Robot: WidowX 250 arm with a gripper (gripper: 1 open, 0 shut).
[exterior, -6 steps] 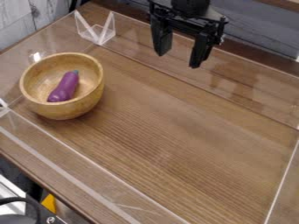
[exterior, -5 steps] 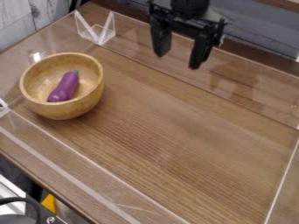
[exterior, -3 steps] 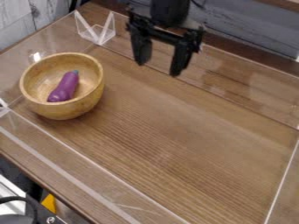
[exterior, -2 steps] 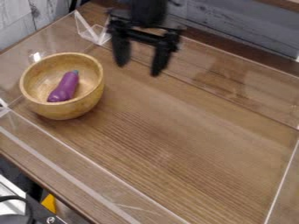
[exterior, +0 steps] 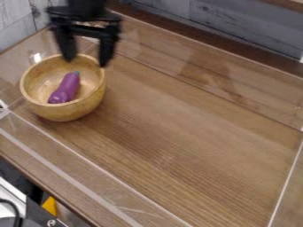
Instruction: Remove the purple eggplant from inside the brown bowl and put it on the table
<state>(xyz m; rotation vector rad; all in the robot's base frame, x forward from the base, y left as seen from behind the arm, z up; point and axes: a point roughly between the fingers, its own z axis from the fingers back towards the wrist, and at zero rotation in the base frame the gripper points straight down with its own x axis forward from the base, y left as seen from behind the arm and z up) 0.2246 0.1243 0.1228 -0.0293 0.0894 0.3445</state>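
The purple eggplant (exterior: pixel 64 87) lies inside the brown bowl (exterior: pixel 35 103) at the left of the table (exterior: pixel 190 124), its thicker end toward the near left. My gripper (exterior: pixel 83 46) hangs open just above the bowl's far rim, its two dark fingers (exterior: pixel 108 49) pointing down and spread wide with nothing between them. It does not touch the eggplant.
Low clear plastic walls (exterior: pixel 71 168) edge the tabletop. The wood surface stretches to the right and front of the bowl. A grey plank wall (exterior: pixel 249 18) stands behind the table.
The gripper has swept left from the back middle of the table to a spot over the bowl's far rim. It stayed open. Bowl and eggplant have not moved.
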